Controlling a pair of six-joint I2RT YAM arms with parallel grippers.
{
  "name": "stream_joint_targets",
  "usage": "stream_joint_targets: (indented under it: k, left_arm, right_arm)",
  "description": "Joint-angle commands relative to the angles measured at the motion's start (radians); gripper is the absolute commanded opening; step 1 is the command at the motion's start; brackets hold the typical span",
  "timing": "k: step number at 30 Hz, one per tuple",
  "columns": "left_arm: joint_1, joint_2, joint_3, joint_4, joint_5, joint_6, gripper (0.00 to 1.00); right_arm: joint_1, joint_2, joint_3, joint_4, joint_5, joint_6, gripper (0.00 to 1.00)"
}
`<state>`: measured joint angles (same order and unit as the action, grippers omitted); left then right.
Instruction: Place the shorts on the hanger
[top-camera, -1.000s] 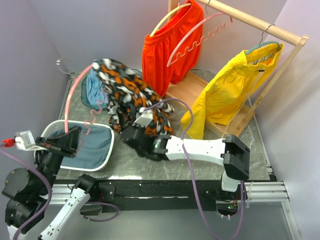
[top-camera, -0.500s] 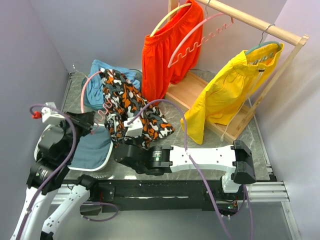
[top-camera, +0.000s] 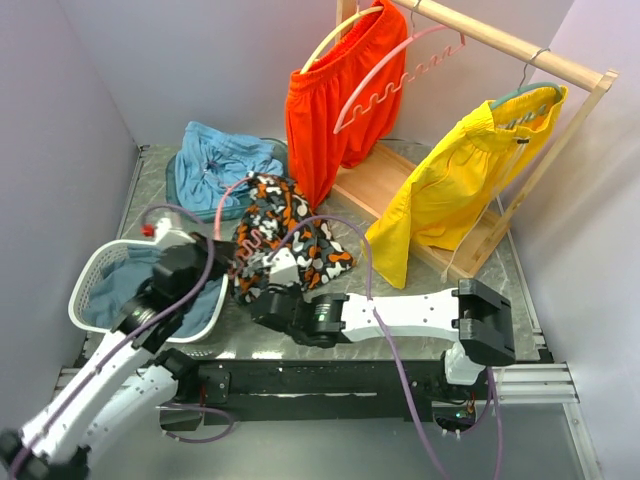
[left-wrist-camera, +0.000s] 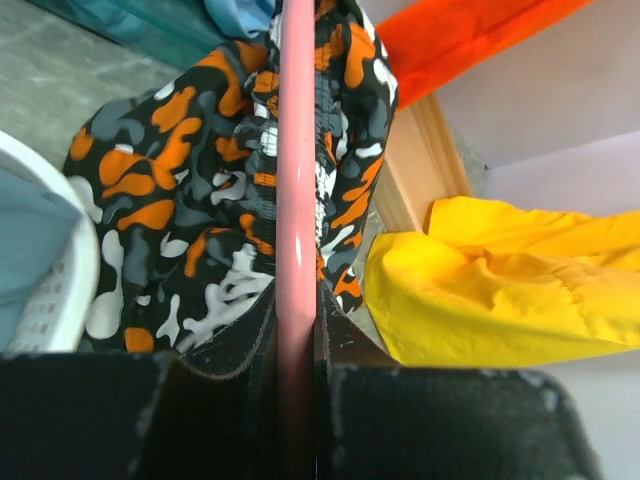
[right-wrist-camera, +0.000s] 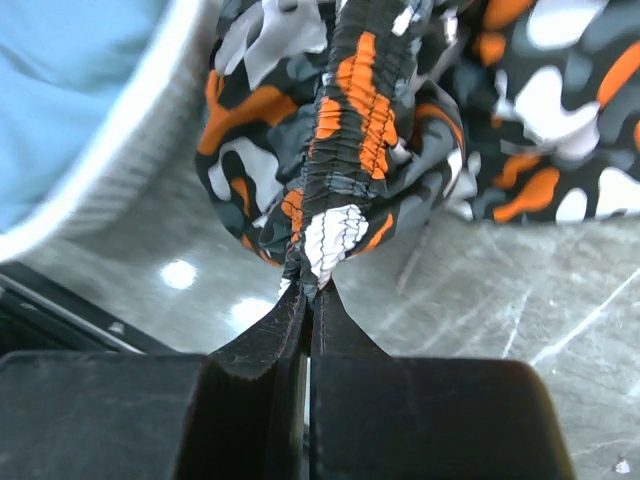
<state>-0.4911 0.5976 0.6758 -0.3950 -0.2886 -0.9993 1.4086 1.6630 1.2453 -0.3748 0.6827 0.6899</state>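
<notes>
Simultaneously, the left end effector (left-wrist-camera: 297, 345) pinches the hanger (left-wrist-camera: 297, 180) by its bar while the right end effector (right-wrist-camera: 305, 315) pinches the waistband of the shorts (right-wrist-camera: 350, 130), heaped on the desk (top-camera: 150, 190) at seven o'clock from the orange shorts (top-camera: 335, 90).

You have nothing to read here: no lettering, label, brand mark, number or sign is legible in the overhead view or in either wrist view.
</notes>
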Motion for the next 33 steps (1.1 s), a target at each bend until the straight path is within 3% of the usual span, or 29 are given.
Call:
stream_joint_targets:
  k: [1, 7, 11, 13, 15, 25, 33]
  left_arm:
    - [-0.222, 0.128, -0.021, 0.228, -0.197, -0.056, 0.01]
    - [-0.415, 0.309, -0.03, 0.265, -0.302, -0.108, 0.01]
    - [-0.513, 0.395, -0.01, 0.231, -0.368, -0.136, 0.13]
    - [-0.552, 0.422, -0.019, 0.214, -0.395, -0.151, 0.12]
    - [-0.566, 0.427, -0.041, 0.206, -0.411, -0.183, 0.02]
    - [-0.586, 0.447, -0.067, 0.32, -0.314, -0.027, 0.55]
    - [-0.549, 0.43, -0.053, 0.256, -0.343, -0.016, 0.63]
  right_arm:
    - [-0.036, -0.112, -0.116, 0.124, -0.242, 0.042, 0.0]
    - [-0.065, -0.198, -0.257, 0.172, -0.273, 0.109, 0.0]
    - [-0.074, -0.29, -0.394, 0.241, -0.296, 0.149, 0.0]
    - [-0.076, -0.308, -0.417, 0.243, -0.292, 0.163, 0.0]
    - [-0.082, -0.319, -0.431, 0.24, -0.288, 0.166, 0.0]
    - [-0.086, -0.332, -0.489, 0.255, -0.305, 0.169, 0.0]
    - [-0.096, -0.345, -0.543, 0.289, -0.324, 0.18, 0.0]
